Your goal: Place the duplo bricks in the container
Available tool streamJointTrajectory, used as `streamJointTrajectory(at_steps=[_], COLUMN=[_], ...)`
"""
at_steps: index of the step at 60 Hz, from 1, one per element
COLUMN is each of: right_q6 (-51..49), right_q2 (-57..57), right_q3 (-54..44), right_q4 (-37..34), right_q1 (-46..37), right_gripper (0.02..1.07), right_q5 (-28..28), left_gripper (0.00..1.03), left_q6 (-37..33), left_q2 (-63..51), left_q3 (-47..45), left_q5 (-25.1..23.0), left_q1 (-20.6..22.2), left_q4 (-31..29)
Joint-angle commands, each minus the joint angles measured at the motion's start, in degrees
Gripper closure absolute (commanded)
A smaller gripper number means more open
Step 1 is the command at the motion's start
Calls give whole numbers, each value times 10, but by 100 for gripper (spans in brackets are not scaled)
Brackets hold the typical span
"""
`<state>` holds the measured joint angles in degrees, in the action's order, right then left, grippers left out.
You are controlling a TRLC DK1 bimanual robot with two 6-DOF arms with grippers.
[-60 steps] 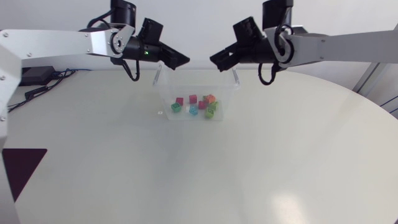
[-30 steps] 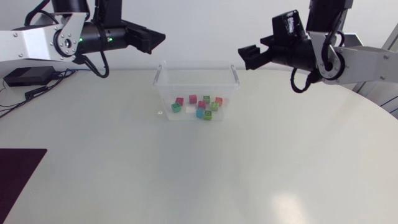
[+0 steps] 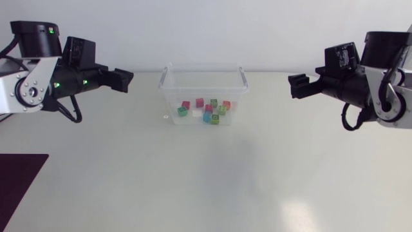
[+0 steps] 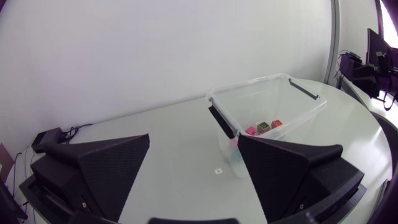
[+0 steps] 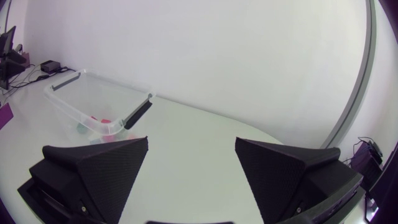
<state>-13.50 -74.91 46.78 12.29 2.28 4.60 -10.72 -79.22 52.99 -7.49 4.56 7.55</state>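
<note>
My left gripper [image 3: 122, 79] and right gripper [image 3: 297, 84], both released, hang well clear of the container [image 3: 165, 80] holding the bricks [image 3: 207, 109].

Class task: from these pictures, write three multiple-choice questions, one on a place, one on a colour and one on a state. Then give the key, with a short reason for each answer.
1. Where do the duplo bricks lie relative to the container?
A inside it
B beside it
C under it

2. The container's walls are:
A red
B clear
C black

3. The left gripper and right gripper are:
A both shut on bricks
B both open and empty
C one open, one shut on a brick

Key:
1 A, the head view shows all the bricks within its walls.
2 B, the bricks show through them.
3 B, each wrist view shows the fingers apart with nothing between them.
</note>
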Motion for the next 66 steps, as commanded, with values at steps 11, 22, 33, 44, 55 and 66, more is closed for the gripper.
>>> streamJointTrajectory(at_steps=[11, 22, 33, 44, 55, 66], right_q6=[-2, -9, -13, -12, -23, -27], right_q2=[125, 202, 257, 310, 368, 443], right_q3=[-122, -184, -215, -228, -268, -307], right_q4=[60, 68, 55, 19, 21, 14], right_q1=[-4, -10, -25, -26, -33, -34], right_gripper=[6, 6, 6, 6, 6, 6], right_q5=[-17, -38, -38, -47, -66, -82], left_gripper=[4, 4, 4, 4, 4, 4], left_q6=[-33, -44, -51, -37, -34, -34], left_q2=[136, 206, 282, 362, 443, 562], left_q3=[-115, -182, -250, -290, -341, -407], left_q5=[31, 41, 41, 61, 107, 107], left_q1=[-2, -19, -24, -32, -32, -33], left_q4=[50, 61, 74, 64, 71, 80])
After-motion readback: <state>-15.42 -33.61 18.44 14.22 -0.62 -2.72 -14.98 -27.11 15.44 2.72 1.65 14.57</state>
